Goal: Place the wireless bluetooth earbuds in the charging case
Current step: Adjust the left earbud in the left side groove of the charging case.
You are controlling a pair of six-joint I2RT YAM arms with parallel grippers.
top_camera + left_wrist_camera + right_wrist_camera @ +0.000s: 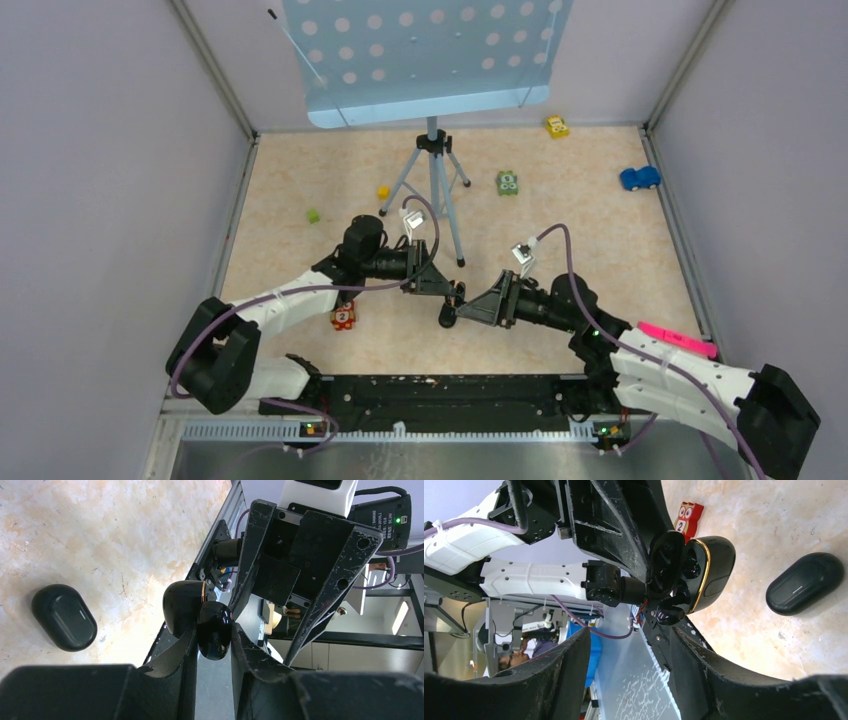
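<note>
The charging case (pixel 711 572) is a glossy black oval with a gold rim, and it hangs open above the table. My left gripper (pixel 214 630) is shut on one half of it (pixel 215 632); the other half (pixel 182 605) juts out to the side. One of the earbuds (pixel 691 567) sits as a dark nub inside the case, and another dark nub (pixel 669 613) sticks out at its lower edge. My right gripper (pixel 630 630) faces the case from close by, open, with nothing between its fingers. In the top view the two grippers (pixel 455 293) (pixel 470 308) meet tip to tip.
A second, shut black oval case (pixel 804 582) (pixel 64 617) lies on the table beside the grippers. A red owl block (pixel 343 317), a tripod (pixel 435 190), a green block (pixel 507 183), a yellow car (pixel 557 126) and a blue car (pixel 640 178) stand around.
</note>
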